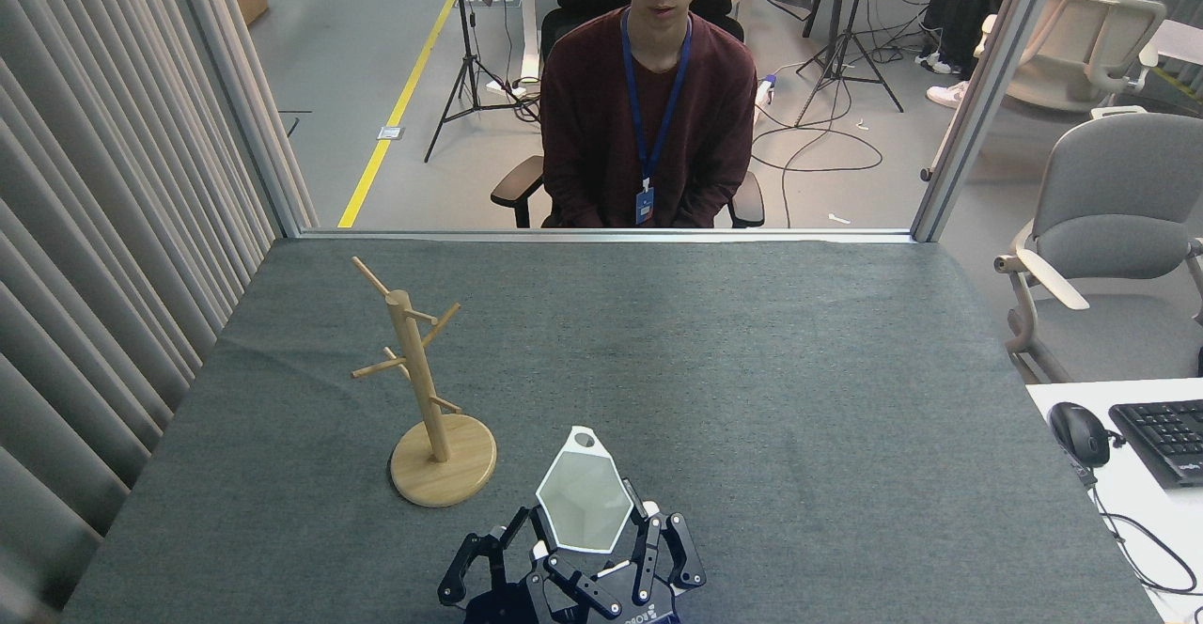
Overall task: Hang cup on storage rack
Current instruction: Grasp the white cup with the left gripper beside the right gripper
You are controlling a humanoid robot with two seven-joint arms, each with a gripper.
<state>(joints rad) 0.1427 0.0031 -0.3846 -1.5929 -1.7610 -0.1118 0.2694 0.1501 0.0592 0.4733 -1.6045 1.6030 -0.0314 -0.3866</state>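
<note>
The white faceted cup (583, 502) is held near the table's front edge, its mouth facing me and its pierced rim tab pointing away. My right gripper (594, 553) is shut on the cup's lower sides. My left gripper (507, 549) sits just left of it at the bottom edge; one finger (519, 522) stands spread wide, the other is hidden behind the right gripper. The wooden storage rack (418, 375) stands upright on its round base to the left of the cup and slightly farther away, with bare pegs. The cup is apart from the rack.
A person (648, 107) sits in a chair beyond the far table edge. A ribbed curtain wall (103, 229) runs along the left side. A side desk with a mouse (1079, 433) and keyboard (1161, 436) is at the right. The grey table (752, 351) stretches ahead.
</note>
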